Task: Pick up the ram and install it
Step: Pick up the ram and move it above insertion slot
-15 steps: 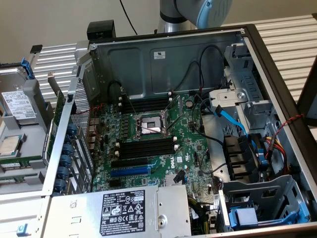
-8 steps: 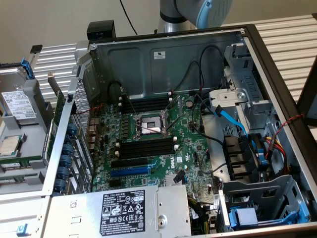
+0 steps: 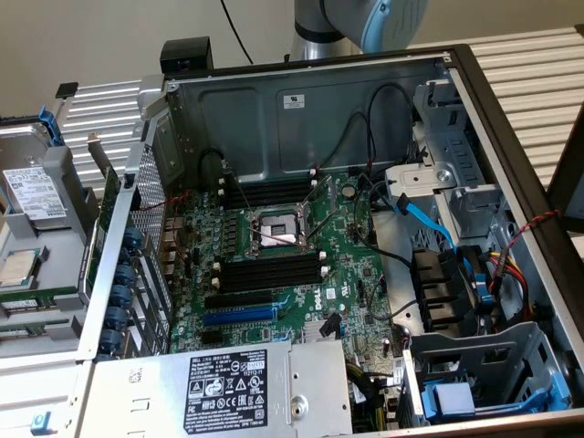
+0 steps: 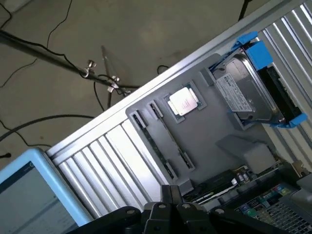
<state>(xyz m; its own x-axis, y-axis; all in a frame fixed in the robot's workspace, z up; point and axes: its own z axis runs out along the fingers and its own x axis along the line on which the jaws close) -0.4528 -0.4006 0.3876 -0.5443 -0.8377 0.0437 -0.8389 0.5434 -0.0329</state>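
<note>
Two slim green rams in grey moulded tray; black pincer closed.

The arm ran off the exterior view's upper edge, and the grey tray with its processor was cut by that view's left edge. The print on the power supply label was too small to read. In the wrist view the rams showed edge-on, their chips and labels indistinguishable, and the gripper was cropped at the frame edge.
</note>
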